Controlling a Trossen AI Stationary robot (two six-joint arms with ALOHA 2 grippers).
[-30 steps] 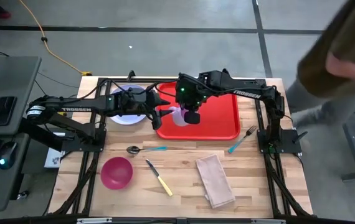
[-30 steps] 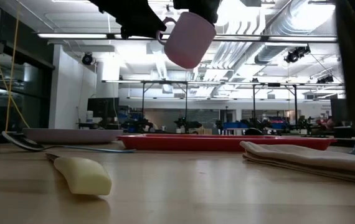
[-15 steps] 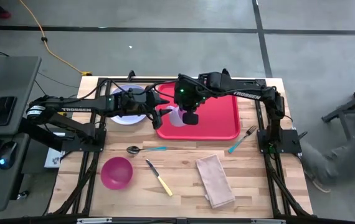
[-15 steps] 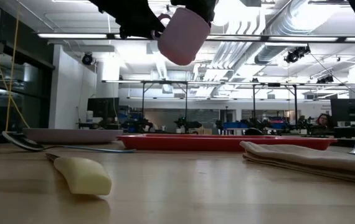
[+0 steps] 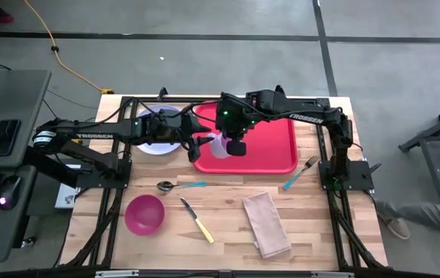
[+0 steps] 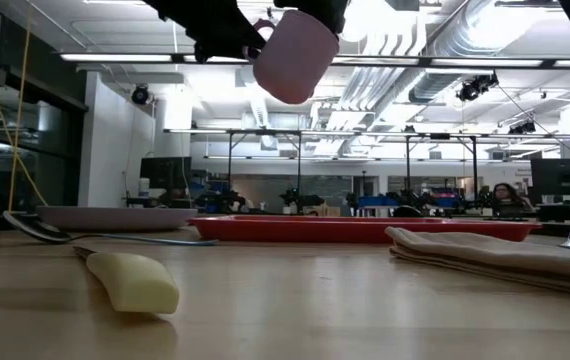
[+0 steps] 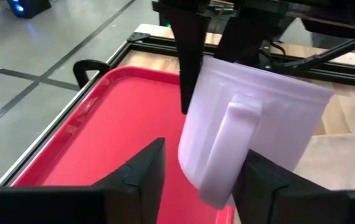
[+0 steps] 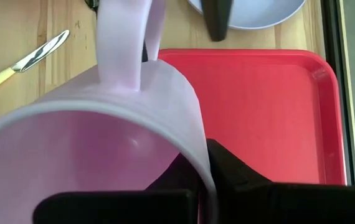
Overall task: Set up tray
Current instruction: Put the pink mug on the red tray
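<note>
A pale pink mug (image 5: 218, 144) is hanging in the air above the red tray (image 5: 270, 147), over its 9 o'clock edge on the worktop (image 5: 228, 224). The right gripper (image 5: 235, 144) is pinching the mug's rim, jaws pressed together on the wall. The left gripper (image 7: 196, 180), reaching in from 9 o'clock, is straddling the mug's handle (image 7: 236, 146), jaws spread and not yet gripping. The tray's long axis is running 9 to 3 o'clock.

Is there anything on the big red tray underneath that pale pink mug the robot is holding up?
Nothing visible. The pale lavender-pink plastic mug hangs in the right gripper, pinched by its rim, above the flat red plastic tray. The tray surface below looks bare. The left gripper's fingers straddle the mug's handle.
</note>
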